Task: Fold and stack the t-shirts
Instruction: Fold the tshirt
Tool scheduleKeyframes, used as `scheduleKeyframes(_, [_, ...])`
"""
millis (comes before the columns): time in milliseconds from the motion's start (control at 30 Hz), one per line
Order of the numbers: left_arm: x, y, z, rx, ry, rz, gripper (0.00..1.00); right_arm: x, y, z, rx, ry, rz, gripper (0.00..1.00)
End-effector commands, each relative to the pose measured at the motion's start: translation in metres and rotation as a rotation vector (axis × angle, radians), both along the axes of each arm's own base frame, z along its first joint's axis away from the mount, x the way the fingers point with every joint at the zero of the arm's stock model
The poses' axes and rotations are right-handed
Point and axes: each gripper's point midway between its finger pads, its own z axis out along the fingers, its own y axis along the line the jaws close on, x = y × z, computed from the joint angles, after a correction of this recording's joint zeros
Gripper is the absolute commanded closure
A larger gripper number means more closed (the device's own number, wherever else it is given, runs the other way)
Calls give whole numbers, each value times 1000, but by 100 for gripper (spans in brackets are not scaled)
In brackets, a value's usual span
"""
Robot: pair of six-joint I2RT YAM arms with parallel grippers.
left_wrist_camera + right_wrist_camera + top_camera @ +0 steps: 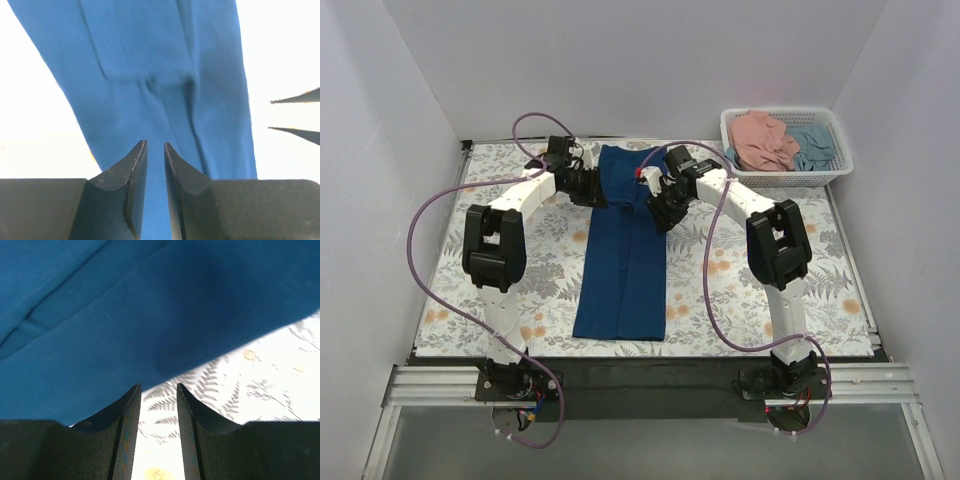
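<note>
Surface: table [840, 290] covered with a pale cloth printed with ferns and orange flowers.
Room: plain white walls [650, 60] on three sides.
Navy t-shirt [620, 280]: lies flat in the table's middle, folded into a long narrow strip running from far to near.
Basket [785, 180]: white lattice, at the far right corner; the pink t-shirt [765, 140] and teal t-shirt [815, 145] lie crumpled inside.
Left gripper [155, 144]: jaws slightly apart over the navy cloth, near its far left edge.
Right gripper [158, 385]: jaws apart, empty, at the strip's right edge.
</note>
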Motion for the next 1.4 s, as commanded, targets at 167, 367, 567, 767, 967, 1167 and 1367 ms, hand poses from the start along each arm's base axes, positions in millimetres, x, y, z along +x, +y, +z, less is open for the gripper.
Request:
scheduleKeyframes(167, [-59, -3, -19, -61, 89, -21, 83, -4, 2, -35, -83, 3, -22, 61])
scheduleKeyframes(367, [-54, 4, -48, -12, 111, 2, 86, 17, -15, -50, -153, -49, -76, 62])
scheduleKeyframes(567, [-36, -1, -65, -16, 133, 10, 88, 47, -35, -61, -184, -78, -138, 62])
scheduleKeyframes(767, [-13, -3, -65, -9, 106, 29, 89, 70, -34, -57, -163, -110, -160, 62])
scheduleKeyframes(967, [3, -7, -45, -32, 55, 17, 84, 89, -25, -24, -111, -183, -162, 58])
scheduleKeyframes(1167, [11, -20, 77, -100, -210, -144, 68, 80, -1, 109, 118, -362, -54, 37])
scheduleKeyframes(1367, [-36, -6, 212, -67, -617, -270, 19, 41, -9, 242, 252, -641, 91, 27])
